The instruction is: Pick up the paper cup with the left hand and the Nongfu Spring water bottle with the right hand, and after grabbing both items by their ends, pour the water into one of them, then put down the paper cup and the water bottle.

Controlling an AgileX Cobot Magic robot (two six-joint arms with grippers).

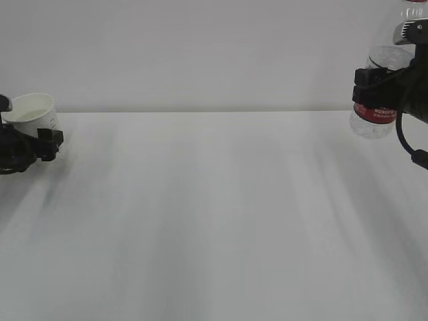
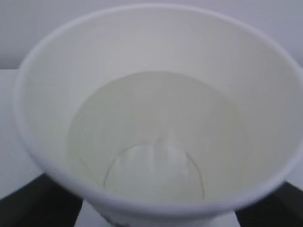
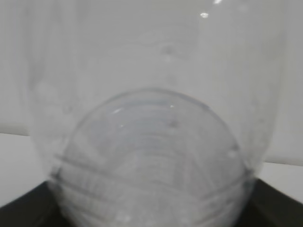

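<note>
The white paper cup stands at the table's far left edge, between the black fingers of my left gripper. In the left wrist view the cup fills the frame and clear water lies in its lower part. The left gripper looks open: its dark fingers sit out at the corners, a pale sliver beside the cup's wall. My right gripper is shut on the Nongfu Spring water bottle, which hangs above the table at upper right, red label showing. The right wrist view looks through the bottle held by that gripper.
A white table stretches between the two arms, with a plain pale wall behind it. A black cable loops down from the right arm. Nothing else stands on the visible surface.
</note>
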